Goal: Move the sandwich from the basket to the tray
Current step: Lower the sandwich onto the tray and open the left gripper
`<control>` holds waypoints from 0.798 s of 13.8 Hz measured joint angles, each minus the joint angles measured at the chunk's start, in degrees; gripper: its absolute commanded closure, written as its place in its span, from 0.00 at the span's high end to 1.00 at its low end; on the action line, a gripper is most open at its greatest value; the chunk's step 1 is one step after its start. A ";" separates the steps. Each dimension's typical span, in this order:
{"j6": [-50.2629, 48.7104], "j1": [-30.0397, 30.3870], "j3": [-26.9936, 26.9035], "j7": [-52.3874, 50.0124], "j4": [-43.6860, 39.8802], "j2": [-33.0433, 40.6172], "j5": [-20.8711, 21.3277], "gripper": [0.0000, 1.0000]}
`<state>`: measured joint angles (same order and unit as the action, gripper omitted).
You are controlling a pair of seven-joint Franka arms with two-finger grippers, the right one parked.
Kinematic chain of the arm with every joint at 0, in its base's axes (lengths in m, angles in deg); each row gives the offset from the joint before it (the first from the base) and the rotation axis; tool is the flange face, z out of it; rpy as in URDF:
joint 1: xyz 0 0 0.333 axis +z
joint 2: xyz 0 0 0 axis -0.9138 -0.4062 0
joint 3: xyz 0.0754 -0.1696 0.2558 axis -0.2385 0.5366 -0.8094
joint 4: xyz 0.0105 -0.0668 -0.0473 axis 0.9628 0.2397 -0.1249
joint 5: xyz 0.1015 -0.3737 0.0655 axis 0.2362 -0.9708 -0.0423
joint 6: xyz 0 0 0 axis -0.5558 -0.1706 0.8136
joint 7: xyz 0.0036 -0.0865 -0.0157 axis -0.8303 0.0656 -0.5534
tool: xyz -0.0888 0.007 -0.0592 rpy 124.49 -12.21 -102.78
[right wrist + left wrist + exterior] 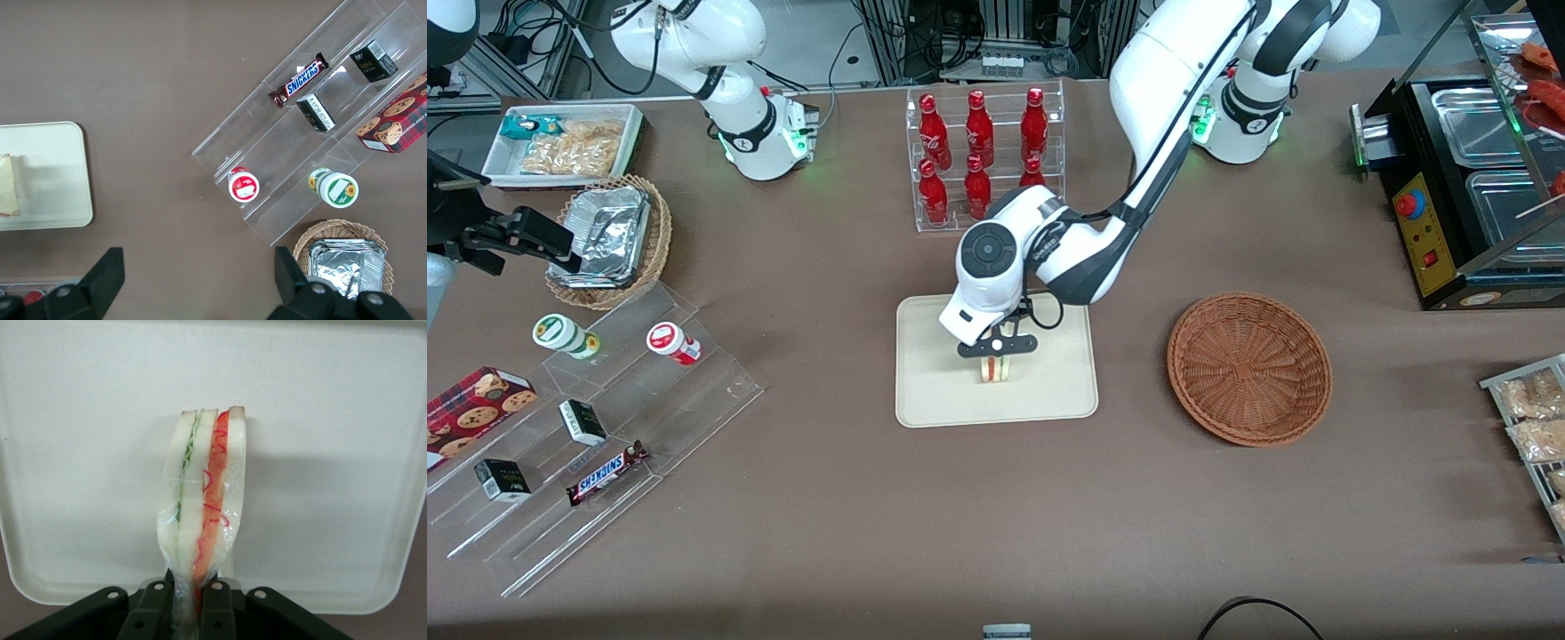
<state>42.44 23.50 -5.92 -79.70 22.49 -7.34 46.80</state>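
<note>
Nearing completion: sandwich (996, 368) is already over the tray (934, 391), standing on edge in the tray's middle area, wrapped in clear film. Jaws of the gripper (997, 349) are pinching the sandwich by its top corner; whether its lower edge touches the tray surface, cannot tell. Basket (1249, 368) sits empty beside the tray, toward the working arm's end of the bench. Left to do, by my read: release and lift away.
</note>
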 measured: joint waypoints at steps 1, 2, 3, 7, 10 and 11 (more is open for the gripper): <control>0.78 -0.09 0.00 -0.70 -0.22 -0.63 0.88 0.02; 1.39 -0.10 -0.01 -0.90 -0.38 -1.16 1.24 0.04; 1.87 -0.09 -0.05 -0.92 -0.44 -1.54 1.38 0.07; 2.10 -0.09 -0.15 -1.01 -0.72 -1.91 1.48 1.00; 2.09 -0.08 -0.24 -1.11 -1.74 -1.82 1.49 1.00; 1.93 -0.05 -0.41 -1.13 -2.24 -1.48 1.49 1.00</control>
<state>44.37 23.45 -6.34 -80.82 20.25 -8.81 48.28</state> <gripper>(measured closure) 0.286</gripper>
